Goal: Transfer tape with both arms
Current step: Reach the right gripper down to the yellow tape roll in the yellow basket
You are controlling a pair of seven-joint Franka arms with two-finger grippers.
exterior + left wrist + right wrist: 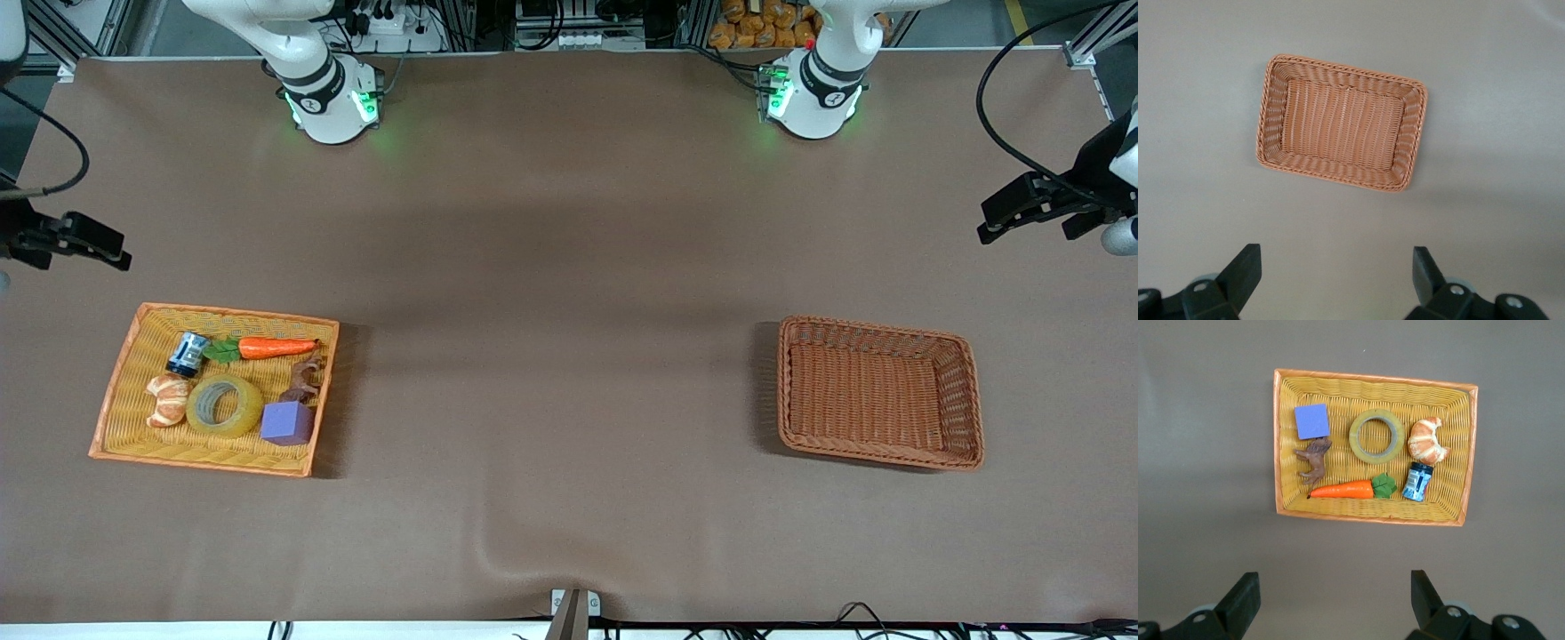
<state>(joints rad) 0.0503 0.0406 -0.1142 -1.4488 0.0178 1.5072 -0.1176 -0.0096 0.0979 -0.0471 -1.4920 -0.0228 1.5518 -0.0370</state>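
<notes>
The tape, a translucent yellow ring with a grey core, lies flat in the yellow wicker basket toward the right arm's end of the table. It also shows in the right wrist view. My right gripper hangs open and empty in the air over the table edge at that end; its own view shows it with jaws wide apart. My left gripper is open and empty in the air over the left arm's end of the table, above bare cloth.
The yellow basket also holds a purple cube beside the tape, a carrot, a croissant, a blue can and a brown toy figure. An empty brown wicker basket sits toward the left arm's end.
</notes>
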